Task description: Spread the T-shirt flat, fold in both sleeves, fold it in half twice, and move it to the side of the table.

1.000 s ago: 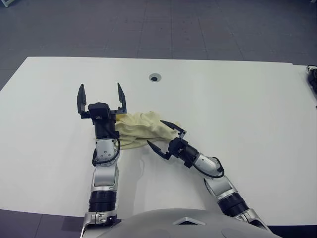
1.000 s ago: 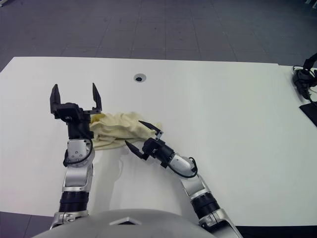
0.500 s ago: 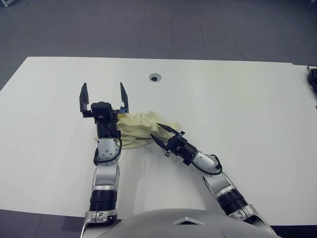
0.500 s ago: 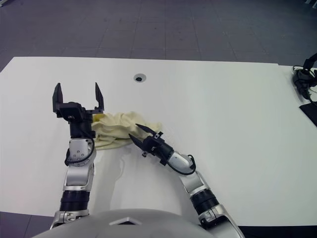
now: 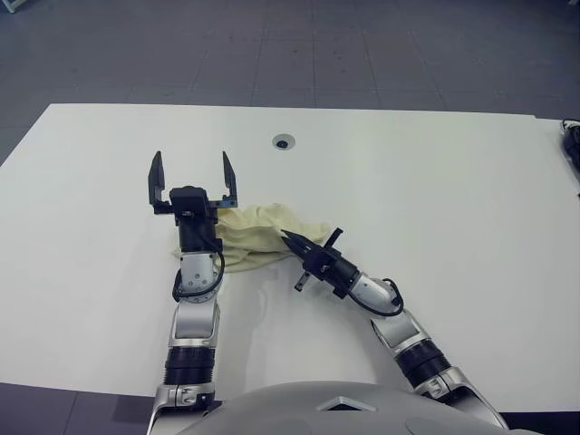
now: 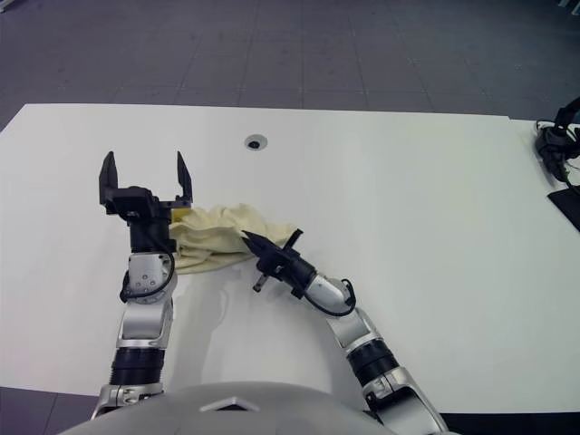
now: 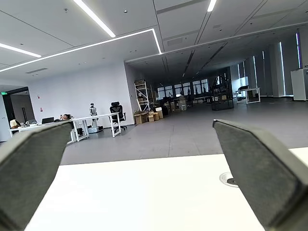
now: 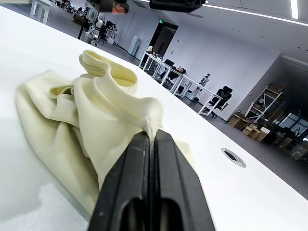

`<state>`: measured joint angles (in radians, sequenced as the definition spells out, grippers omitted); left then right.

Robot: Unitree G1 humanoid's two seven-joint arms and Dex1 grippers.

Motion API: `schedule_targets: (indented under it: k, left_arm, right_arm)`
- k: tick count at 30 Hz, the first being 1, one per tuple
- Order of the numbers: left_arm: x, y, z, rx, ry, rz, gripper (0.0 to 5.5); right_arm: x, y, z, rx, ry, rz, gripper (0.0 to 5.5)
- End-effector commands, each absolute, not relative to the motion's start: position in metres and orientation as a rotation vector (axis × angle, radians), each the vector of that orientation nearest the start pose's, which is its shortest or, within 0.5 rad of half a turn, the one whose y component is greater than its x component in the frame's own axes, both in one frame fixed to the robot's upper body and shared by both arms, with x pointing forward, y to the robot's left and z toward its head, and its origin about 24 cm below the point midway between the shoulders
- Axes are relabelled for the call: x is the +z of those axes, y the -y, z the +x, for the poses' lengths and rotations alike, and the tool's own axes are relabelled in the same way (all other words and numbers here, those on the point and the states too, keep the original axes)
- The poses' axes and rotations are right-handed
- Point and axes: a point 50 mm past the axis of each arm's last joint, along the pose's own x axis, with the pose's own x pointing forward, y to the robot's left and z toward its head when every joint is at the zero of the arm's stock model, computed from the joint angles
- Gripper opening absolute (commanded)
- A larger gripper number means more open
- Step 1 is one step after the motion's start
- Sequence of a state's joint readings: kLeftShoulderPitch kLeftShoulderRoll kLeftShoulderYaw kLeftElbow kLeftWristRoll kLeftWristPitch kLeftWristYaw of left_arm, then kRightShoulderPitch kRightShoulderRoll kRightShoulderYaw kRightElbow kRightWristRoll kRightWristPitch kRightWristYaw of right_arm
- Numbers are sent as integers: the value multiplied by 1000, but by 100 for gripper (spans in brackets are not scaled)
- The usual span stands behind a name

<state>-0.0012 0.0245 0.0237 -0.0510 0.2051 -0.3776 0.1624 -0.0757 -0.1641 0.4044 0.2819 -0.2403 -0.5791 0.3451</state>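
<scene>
You're looking at a plain pale-yellow T-shirt [image 5: 258, 237] left of centre in the frame, on a plain white tabletop [image 5: 435, 181]. Your left tool [image 5: 191, 159] and right tool [image 5: 288, 238] are both black. Across the top of the frame, the floor [image 5: 272, 45] is dark grey tile

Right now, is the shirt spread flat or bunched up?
Bunched up. The shirt lies in a crumpled heap of folds on the table, and the right claw is shut on one raised fold.

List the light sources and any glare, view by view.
Left wrist view: ceiling strip lights glare white. Right wrist view: another strip light overhead; the T-shirt is softly lit, with shade in its folds. Left eye view: the table is evenly bright, with no hot spots.
</scene>
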Motion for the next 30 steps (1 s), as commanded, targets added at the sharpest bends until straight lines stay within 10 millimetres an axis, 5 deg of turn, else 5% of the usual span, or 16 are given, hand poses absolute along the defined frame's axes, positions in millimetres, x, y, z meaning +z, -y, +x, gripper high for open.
schedule_targets:
  k: [1,8,13,17,23,27,30]
  left_arm:
    - [100,-179,252,206,444,221,540]
    - [143,-231,243,60,436,207,540]
    - [160,-252,206,-355,354,322,540]
    - [151,-261,174,-656,212,338,540]
    - [114,-275,153,-828,-56,332,540]
    - [106,-274,152,-885,-108,380,540]
    - [102,-279,169,-851,-132,550,540]
  right_arm:
    - [37,65,227,881,379,-420,5]
    - [56,79,215,1042,508,-456,5]
    - [67,87,199,1125,513,-464,5]
    - [67,88,187,1166,486,-462,5]
    - [66,87,187,1144,467,-473,5]
    - [64,88,187,1132,455,-481,5]
    - [63,90,188,1126,449,-481,5]
